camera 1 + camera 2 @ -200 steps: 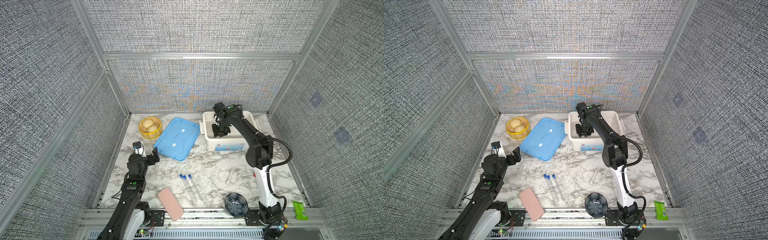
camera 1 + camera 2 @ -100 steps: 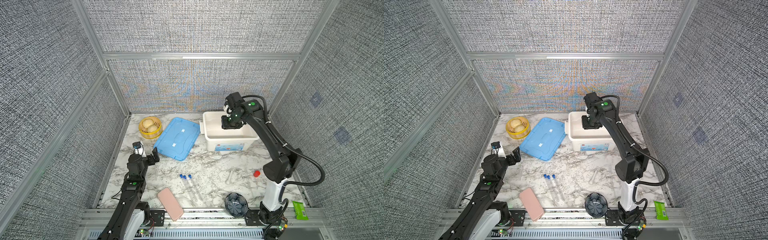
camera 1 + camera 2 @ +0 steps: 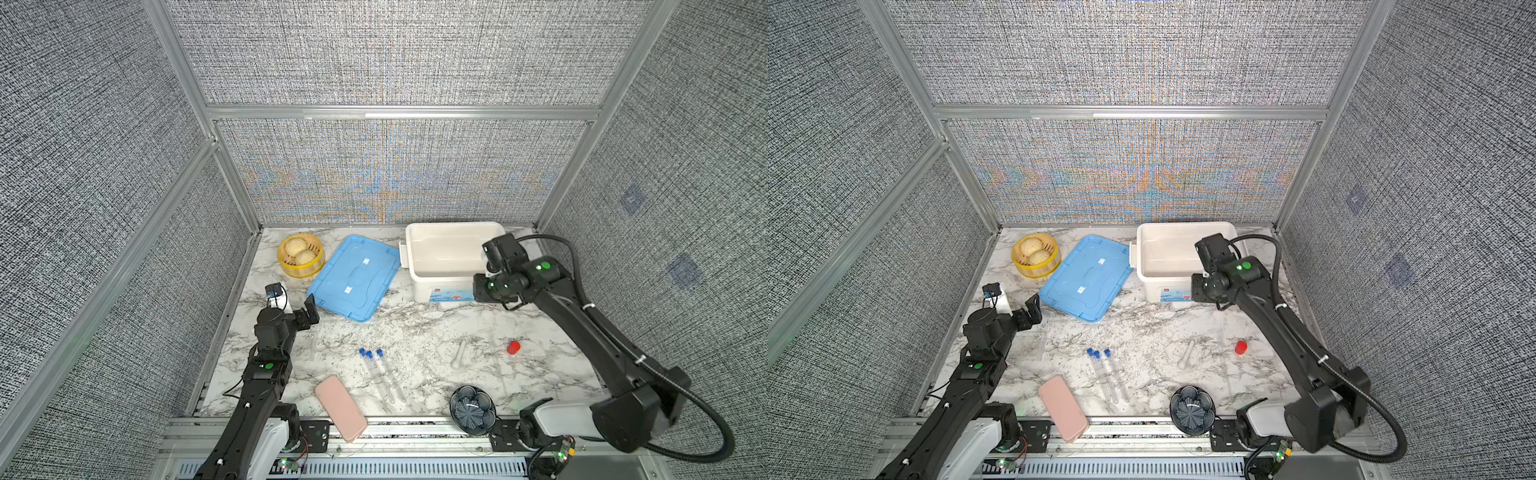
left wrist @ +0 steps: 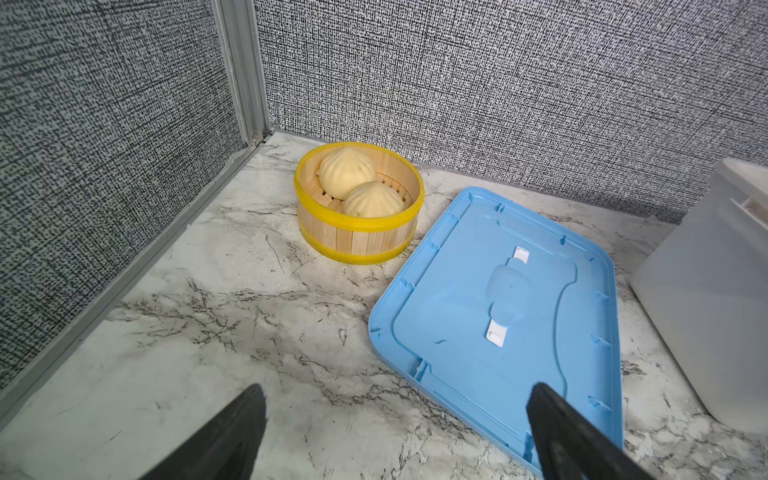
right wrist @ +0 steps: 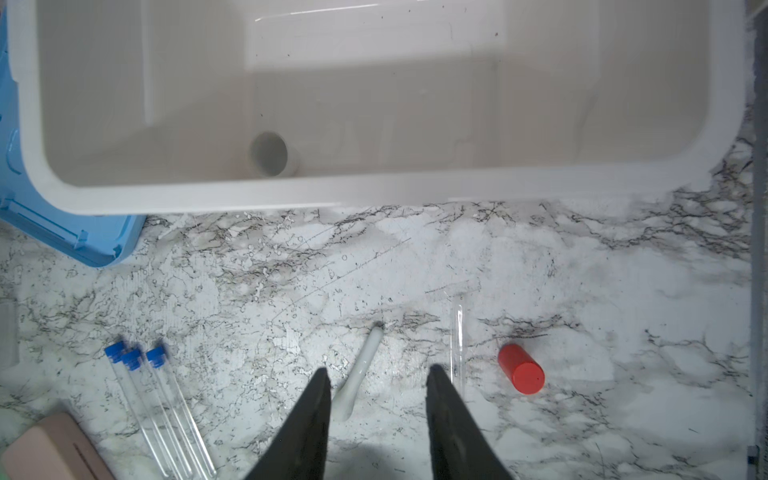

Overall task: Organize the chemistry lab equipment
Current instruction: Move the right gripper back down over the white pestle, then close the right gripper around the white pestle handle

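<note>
a: what do both top views give?

b: the three blue-capped tubes (image 3: 381, 374) lie side by side on the marble table (image 3: 415, 324) near its front, caps toward the back. the white pestle (image 3: 459, 355) lies apart to their right, with a red cap (image 3: 513, 347) further right. the clear rack (image 3: 311, 341) shows faintly left of the tubes. along the back stand a yellow steamer basket (image 3: 300, 255), a blue lid (image 3: 353, 278) and a white bin (image 3: 415, 266). a pink case (image 3: 340, 407) sits at the front edge.

a: and the left wrist view?

b: the left gripper (image 4: 395, 388) hovers over bare marble, jaws spread wide, nothing between them. the basket and the lid lie ahead of it.

a: the right wrist view?

b: the right gripper (image 5: 378, 370) has its jaws partly spread, pinching nothing. the pestle lies on the table beneath them. the small white mortar bowl (image 5: 272, 154) lies on its side inside the bin, against the near wall.
</note>
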You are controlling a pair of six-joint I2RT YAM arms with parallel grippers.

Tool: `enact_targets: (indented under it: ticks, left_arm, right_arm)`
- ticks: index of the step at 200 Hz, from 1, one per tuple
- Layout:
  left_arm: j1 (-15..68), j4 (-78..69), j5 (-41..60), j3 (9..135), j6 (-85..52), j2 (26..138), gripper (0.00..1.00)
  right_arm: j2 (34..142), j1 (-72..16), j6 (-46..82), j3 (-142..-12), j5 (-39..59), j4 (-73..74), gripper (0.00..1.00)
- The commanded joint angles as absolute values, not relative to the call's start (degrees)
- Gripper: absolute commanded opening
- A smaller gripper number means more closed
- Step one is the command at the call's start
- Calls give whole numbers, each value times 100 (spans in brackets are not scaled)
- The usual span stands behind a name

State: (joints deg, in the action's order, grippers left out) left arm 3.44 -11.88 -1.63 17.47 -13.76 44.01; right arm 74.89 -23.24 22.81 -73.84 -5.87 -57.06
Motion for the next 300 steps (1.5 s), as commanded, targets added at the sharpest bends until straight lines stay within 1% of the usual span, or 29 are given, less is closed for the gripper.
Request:
enact_targets:
  ticks: [1,15,30,40,54,67,88,129,152,169,196,217,233,267,277,300]
  left_arm:
    - [344,-1248,-211,1791,-1379,4399,99]
    - [349,-1268,-220,1803,-1383,4416,99]
    - [344,-1269,-205,1811,-1381,4456,99]
    - [347,-1274,-189,1819,-1386,4482,99]
    - [350,-1274,-177,1845,-1368,4529,99]
    - [344,-1275,-163,1887,-1363,4599,99]
    - [345,-1276,-115,1902,-1353,4625,99]
    - [347,-1283,-141,1855,-1356,4551,99]
    - [343,-1292,-116,1829,-1346,4496,99]
    - [348,-1297,-132,1831,-1338,4509,99]
    - [347,-1284,-108,1820,-1349,4472,99]
    - [343,-1283,-141,1804,-1345,4430,99]
    - [344,-1275,-145,1794,-1349,4414,99]
    - [345,-1267,-226,1714,-1379,4239,99]
    - [347,-1268,-246,1707,-1383,4228,99]
    - [343,-1274,-248,1683,-1393,4189,99]
  right_arm:
    - [7209,-2328,2675,-6884,-479,-5399,38]
    - [7182,-2380,2887,-6700,-376,-5679,38]
    - [7163,-2551,3168,-6297,-229,-5671,39]
    - [7162,-2642,3439,-5959,-31,-5543,39]
    - [7214,-2706,3731,-5366,488,-5192,42]
    - [7376,-2845,3814,-5092,691,-4950,43]
    - [7740,-3033,3932,-5032,676,-4798,47]
    - [8268,-3193,4165,-4982,1000,-4397,48]
    - [8343,-3260,4375,-4756,1005,-4300,49]
    - [8336,-3329,4345,-4789,799,-4400,52]
    - [8294,-3340,4507,-4638,743,-4278,52]
    - [8478,-3349,4496,-4581,721,-4102,52]
    - [8633,-3369,4522,-4516,720,-3998,50]
    - [8674,-3375,4625,-4383,676,-3705,44]
    - [8700,-3376,4608,-4368,597,-3680,42]
    - [8753,-3435,4552,-4362,398,-3632,32]
